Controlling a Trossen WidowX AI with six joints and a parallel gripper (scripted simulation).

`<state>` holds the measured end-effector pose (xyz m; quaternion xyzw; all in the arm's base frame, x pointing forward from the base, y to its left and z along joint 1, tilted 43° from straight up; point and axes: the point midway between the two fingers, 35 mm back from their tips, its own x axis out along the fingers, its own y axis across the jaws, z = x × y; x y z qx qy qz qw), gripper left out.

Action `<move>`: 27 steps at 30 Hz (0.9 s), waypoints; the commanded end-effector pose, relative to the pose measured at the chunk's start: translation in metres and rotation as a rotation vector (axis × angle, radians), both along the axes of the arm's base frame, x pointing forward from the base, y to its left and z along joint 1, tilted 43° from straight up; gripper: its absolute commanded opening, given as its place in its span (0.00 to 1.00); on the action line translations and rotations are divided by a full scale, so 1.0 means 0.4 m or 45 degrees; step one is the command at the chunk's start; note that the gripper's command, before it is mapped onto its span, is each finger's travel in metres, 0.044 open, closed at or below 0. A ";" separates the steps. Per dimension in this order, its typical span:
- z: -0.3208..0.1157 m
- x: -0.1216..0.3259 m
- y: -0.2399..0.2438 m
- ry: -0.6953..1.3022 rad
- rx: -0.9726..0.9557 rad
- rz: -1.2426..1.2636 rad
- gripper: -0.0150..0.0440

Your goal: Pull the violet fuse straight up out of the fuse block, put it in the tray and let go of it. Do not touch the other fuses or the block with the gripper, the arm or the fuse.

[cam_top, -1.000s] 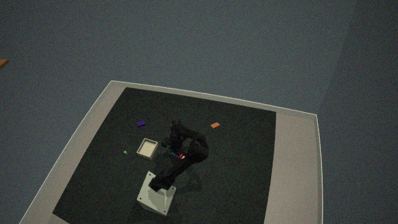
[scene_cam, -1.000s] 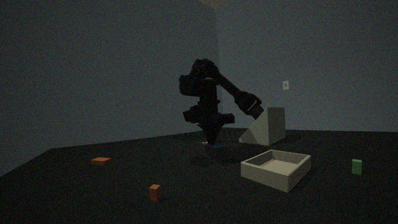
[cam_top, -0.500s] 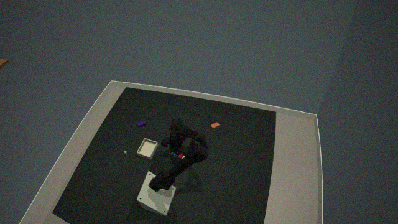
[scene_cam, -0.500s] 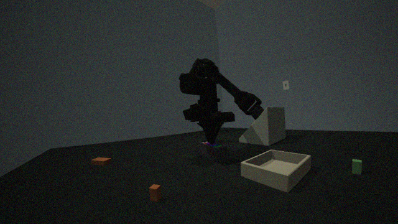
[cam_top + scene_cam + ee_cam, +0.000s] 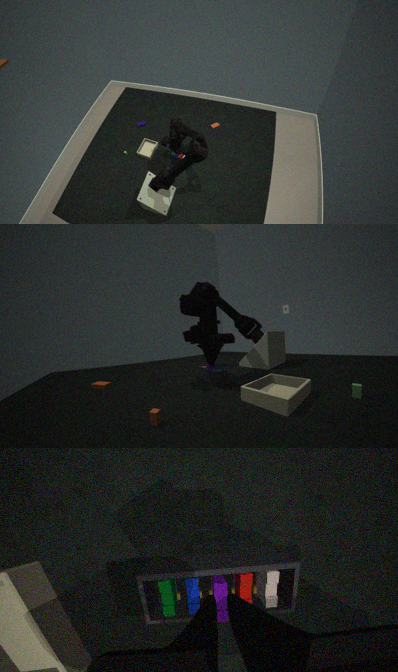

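Top view: arm (image 5: pixel 183 149) bent over fuse block (image 5: pixel 177 154); tray (image 5: pixel 147 148) just beside block, apart from it.

Exterior view: gripper (image 5: pixel 211 363) pointing straight down onto block; tray (image 5: pixel 277 392) nearer camera.

Wrist view: fingers clamped on violet fuse (image 5: pixel 220 597), mid-row in block (image 5: pixel 220 592), between blue fuse (image 5: pixel 193 595) and red fuse (image 5: pixel 244 587); green fuse (image 5: pixel 167 596), white fuse (image 5: pixel 272 588) at row ends.

The arm (image 5: pixel 208 317) is matte black throughout, built of blocky link housings joined by rounded joint casings. A short pale stripe marks the lower link near its base. The arm mounts on a light grey wedge-shaped pedestal (image 5: pixel 267 350) with a sloped face and dark screw holes at the corners of its top plate. The jaws are black and taper to narrow tips.
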<state>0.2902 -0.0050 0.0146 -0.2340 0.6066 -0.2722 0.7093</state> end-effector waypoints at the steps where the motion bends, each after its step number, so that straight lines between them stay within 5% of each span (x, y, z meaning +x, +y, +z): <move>1: 0.004 0.000 0.005 -0.002 0.005 -0.004 0.25; 27: 0.028 -0.004 0.026 -0.001 0.003 -0.002 0.25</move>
